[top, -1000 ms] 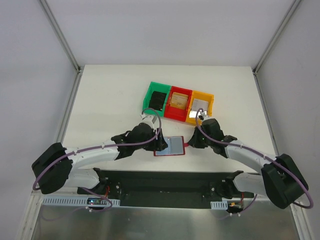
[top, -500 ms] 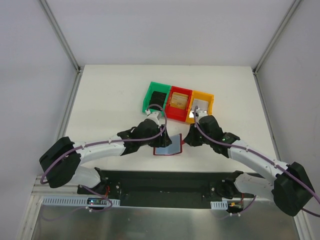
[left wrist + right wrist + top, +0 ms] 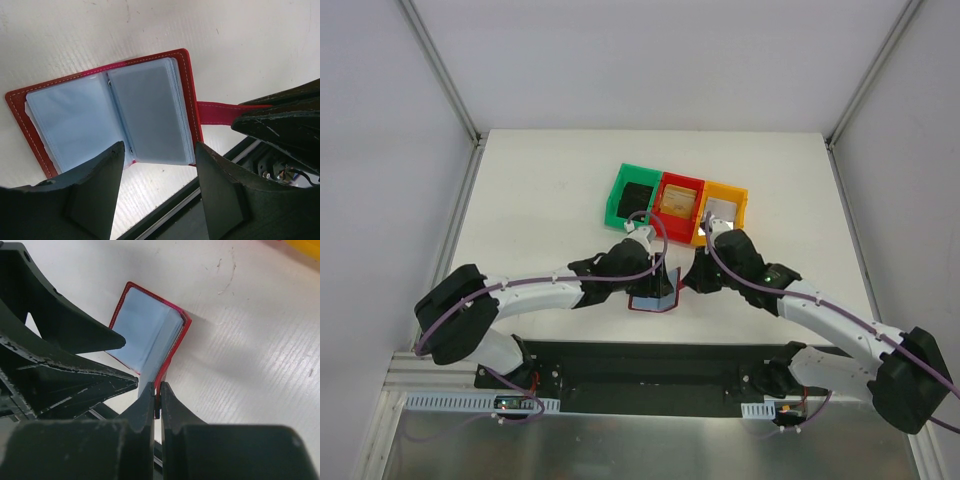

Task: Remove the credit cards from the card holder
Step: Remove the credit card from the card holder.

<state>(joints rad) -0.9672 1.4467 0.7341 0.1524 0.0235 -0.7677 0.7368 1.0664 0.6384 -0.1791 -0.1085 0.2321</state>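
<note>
The card holder [image 3: 125,115] is a red bifold with blue-grey pockets, open on the white table near its front edge, also visible from above [image 3: 655,298]. Its right half is lifted. My right gripper [image 3: 158,400] is shut on the holder's red tab [image 3: 220,112]. My left gripper [image 3: 160,170] hangs open just above the holder's near edge with nothing between its fingers. No card shows in the pockets. Credit cards lie in the bins: a black one [image 3: 638,196], a tan-gold one [image 3: 677,201] and a silvery one [image 3: 721,210].
Three bins stand in a row behind the holder: green [image 3: 620,192], red [image 3: 663,222] and orange [image 3: 740,205]. The black base rail [image 3: 650,360] runs along the table's front edge, right below the holder. The two grippers are close together.
My left arm has swung right over the holder. My right gripper has pulled the tab up and to the left, so the holder's right half has risen off the table.
</note>
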